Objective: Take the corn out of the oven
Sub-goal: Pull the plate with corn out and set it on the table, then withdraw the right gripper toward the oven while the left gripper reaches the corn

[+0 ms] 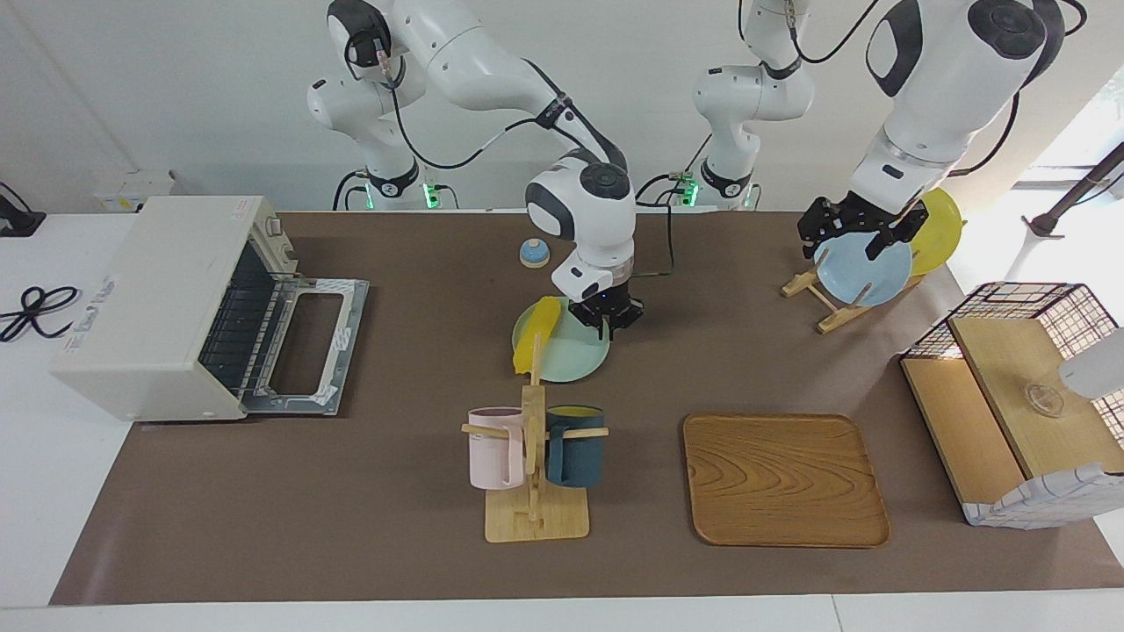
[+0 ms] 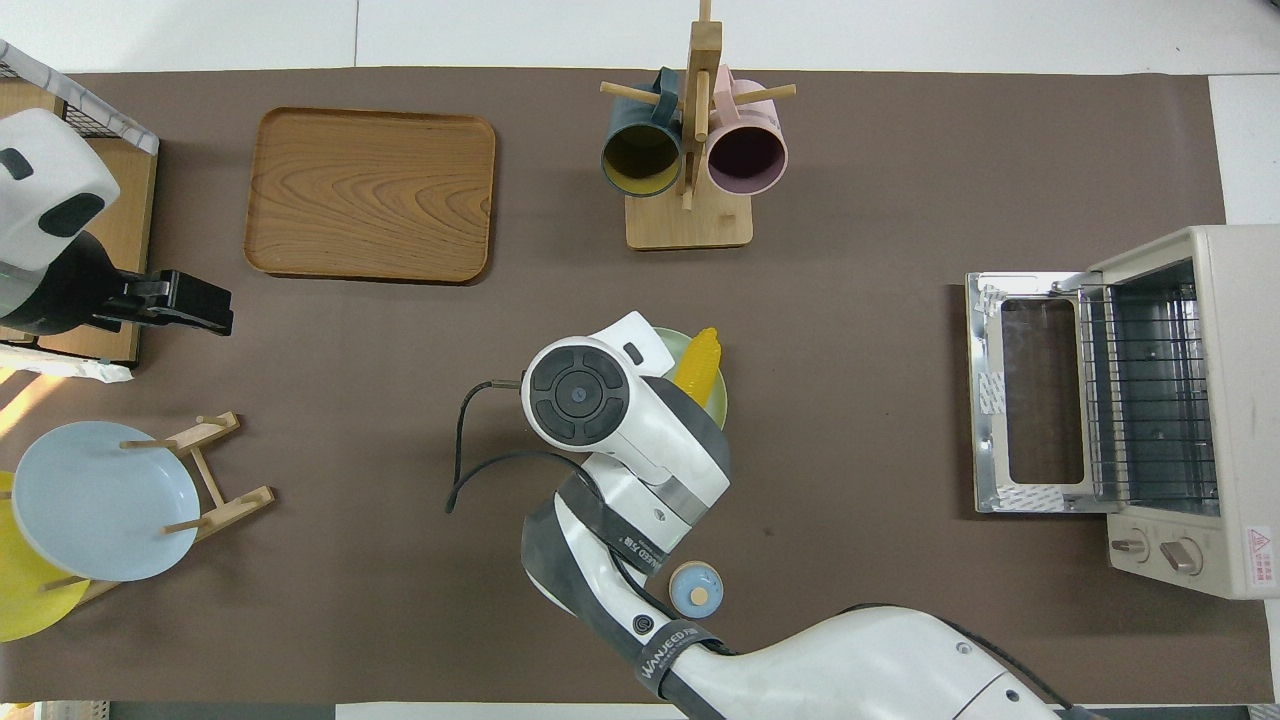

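Note:
The yellow corn [image 1: 537,338] [image 2: 700,362] lies on a pale green plate [image 1: 575,362] [image 2: 718,405] in the middle of the table, outside the oven. My right gripper [image 1: 610,325] hangs low over that plate, just beside the corn and not on it; from overhead its wrist hides it. The off-white oven [image 1: 149,307] [image 2: 1235,400] stands at the right arm's end with its door [image 1: 307,342] [image 2: 1020,390] dropped open and bare wire racks inside. My left gripper [image 1: 845,246] [image 2: 215,310] waits open and holds nothing, near the plate rack.
A wooden mug rack [image 1: 536,518] with a pink and a dark blue mug stands farther from the robots than the plate. Beside it lies a wooden tray [image 1: 784,478]. A basket box [image 1: 1019,395], a rack with a blue plate [image 1: 865,272] and a yellow plate [image 1: 941,226], and a small blue knob [image 1: 534,253] are also here.

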Available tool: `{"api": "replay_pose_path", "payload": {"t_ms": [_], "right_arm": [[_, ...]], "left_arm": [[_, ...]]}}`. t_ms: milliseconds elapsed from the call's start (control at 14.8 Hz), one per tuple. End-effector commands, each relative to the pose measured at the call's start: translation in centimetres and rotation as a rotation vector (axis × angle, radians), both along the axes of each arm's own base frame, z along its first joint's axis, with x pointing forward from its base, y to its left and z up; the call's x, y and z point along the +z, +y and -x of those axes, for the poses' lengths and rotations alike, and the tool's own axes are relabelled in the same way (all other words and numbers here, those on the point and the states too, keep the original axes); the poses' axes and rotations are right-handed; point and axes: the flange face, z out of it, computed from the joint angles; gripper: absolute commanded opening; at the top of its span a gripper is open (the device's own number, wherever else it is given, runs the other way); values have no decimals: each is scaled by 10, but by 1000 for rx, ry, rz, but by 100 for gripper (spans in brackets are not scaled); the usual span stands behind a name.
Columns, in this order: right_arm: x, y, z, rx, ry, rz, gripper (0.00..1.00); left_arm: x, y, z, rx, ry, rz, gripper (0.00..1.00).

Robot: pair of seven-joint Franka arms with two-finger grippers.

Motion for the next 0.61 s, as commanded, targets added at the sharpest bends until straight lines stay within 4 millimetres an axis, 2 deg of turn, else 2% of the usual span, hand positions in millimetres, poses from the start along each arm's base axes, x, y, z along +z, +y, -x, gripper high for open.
{"api": "replay_pose_path", "payload": {"t_ms": [0, 135, 270, 337, 472, 539], "right_arm": [[17, 1, -16, -14, -20, -24, 45], [26, -11, -21, -9, -18, -1, 47], [55, -53, -35, 26, 23, 64, 47], [70, -82, -41, 19, 44, 91, 47], [83, -162, -58, 12, 94, 135, 49], [85, -192, -61, 42, 107, 146, 54]], "left_arm": [[5, 3, 0, -5, -17, -20, 100], [5, 3, 0, -6, -11, -21, 100], [3, 3, 1, -4, -3, -22, 100], [3, 3, 1, -4, -2, -22, 100], [2, -2, 2, -12, -2, -22, 100], [2, -7, 3, -21, -3, -21, 100]]}}
